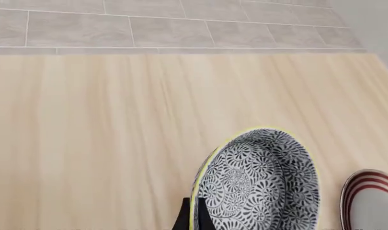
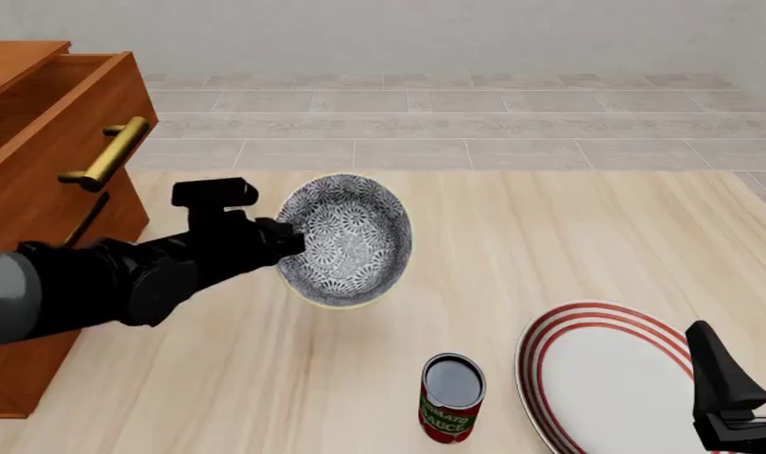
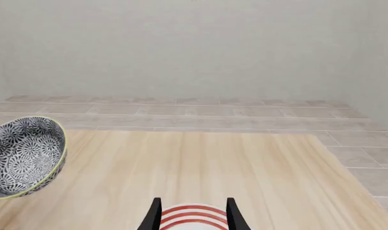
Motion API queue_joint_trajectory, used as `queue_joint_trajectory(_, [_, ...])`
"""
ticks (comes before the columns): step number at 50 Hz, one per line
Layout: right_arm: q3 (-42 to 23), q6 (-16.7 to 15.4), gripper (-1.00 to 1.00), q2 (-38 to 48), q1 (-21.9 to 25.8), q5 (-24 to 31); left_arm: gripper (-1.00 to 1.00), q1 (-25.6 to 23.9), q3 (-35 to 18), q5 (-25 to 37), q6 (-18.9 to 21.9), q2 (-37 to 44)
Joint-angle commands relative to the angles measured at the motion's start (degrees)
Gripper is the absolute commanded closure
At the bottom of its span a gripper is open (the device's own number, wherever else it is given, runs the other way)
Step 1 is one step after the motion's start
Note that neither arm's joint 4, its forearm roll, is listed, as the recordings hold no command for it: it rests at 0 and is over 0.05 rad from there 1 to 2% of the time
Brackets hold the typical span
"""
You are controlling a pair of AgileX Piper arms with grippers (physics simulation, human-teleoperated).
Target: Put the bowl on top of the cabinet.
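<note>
Two arms: only the left carries.
Left fingers point(image 2: 286, 242): clamped on the bowl point(image 2: 346, 240) rim, tilting it clear of the tabletop point(image 2: 585, 236).
Cabinet point(image 2: 43, 142): beside them, top awaiting.
Right fingers point(image 3: 194, 214): apart, idle over the plate point(image 2: 610, 378).

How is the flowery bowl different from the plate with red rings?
The bowl is deep and covered in a dark flowery pattern; the plate is flat and white with red rings. The bowl is smaller than the plate. The bowl is held up tilted by the left pincer; the plate lies on the table. Both are round dishes.
</note>
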Motion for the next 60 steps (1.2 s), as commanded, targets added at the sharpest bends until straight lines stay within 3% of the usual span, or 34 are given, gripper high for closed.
queue_joint_trajectory(1, [-0.1,-0.3,-1.00,-0.5,0.1,0.3,1.00,0.4,-0.3,2.9,0.6,-4.7])
queue_joint_trajectory(30, [-0.4,-0.1,-1.00,-0.5,0.2,0.5,1.00,1.6,-4.7,12.6,0.5,-14.5])
queue_joint_trajectory(40, [-0.3,-0.1,-1.00,-0.6,0.3,0.5,1.00,2.2,-6.2,15.1,-1.7,-16.6])
queue_joint_trajectory(48, [-0.2,0.0,-1.00,-0.6,0.2,0.4,1.00,3.3,-7.9,17.1,0.6,-18.7])
queue_joint_trajectory(60, [-0.1,-0.2,-1.00,-0.1,0.5,-0.1,1.00,4.4,-11.3,20.5,0.3,-20.7])
